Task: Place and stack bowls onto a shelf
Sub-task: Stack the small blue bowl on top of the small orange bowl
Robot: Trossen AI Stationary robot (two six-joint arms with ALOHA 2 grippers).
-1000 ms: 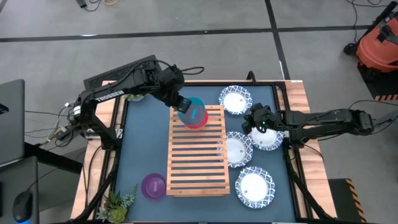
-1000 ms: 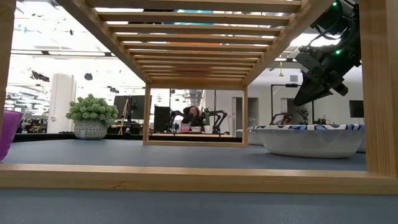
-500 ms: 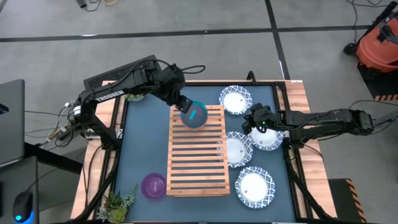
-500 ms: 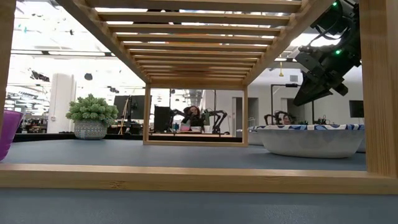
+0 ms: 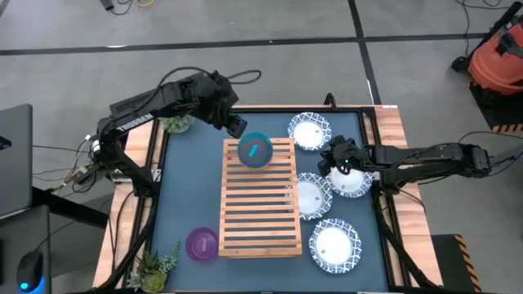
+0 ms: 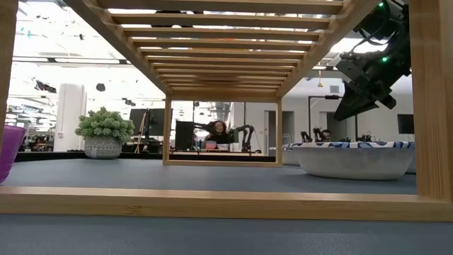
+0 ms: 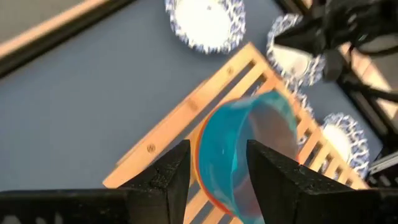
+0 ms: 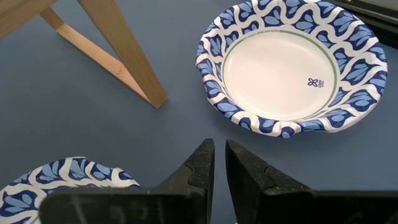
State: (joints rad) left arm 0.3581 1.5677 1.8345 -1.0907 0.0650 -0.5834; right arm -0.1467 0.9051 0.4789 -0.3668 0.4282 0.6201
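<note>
1. Table (image 5: 184, 188): dark blue top, wood border, both arms reaching in from its sides.
2. Shelf (image 5: 258, 214): light-wood slatted rack in the middle of the table. Its far end lies just past the left gripper's fingertips; one leg (image 8: 124, 53) shows ahead of the right gripper's fingertips.
3. White dishes with blue patterned rims, all on the tabletop on the right gripper's side of the shelf: one (image 5: 310, 131) near the shelf's far corner, one (image 5: 309, 195) against the shelf's long edge, one (image 5: 333, 243) toward the near end, one (image 5: 353, 181) directly under the right gripper. In the right wrist view a full dish (image 8: 289, 68) sits just beyond the fingertips.
4. Teal bowl (image 5: 255, 150): on the shelf's far end, nested in a red bowl whose rim (image 7: 200, 165) shows as an orange edge beneath it. Stack sits just ahead of the left gripper's fingertips, apart from them.
5. Purple bowl (image 5: 202, 243): on the tabletop beside the shelf's near corner, well apart from both grippers.
6. Potted plants: one (image 5: 154, 266) at the near table corner, one (image 5: 175, 123) under the left arm.
7. Left gripper (image 5: 234, 125): above the shelf's far corner, jaws spread, nothing between them.
8. Right gripper (image 8: 216, 163): low over the tabletop between two dishes, jaws almost together with a narrow slit, holding nothing.
</note>
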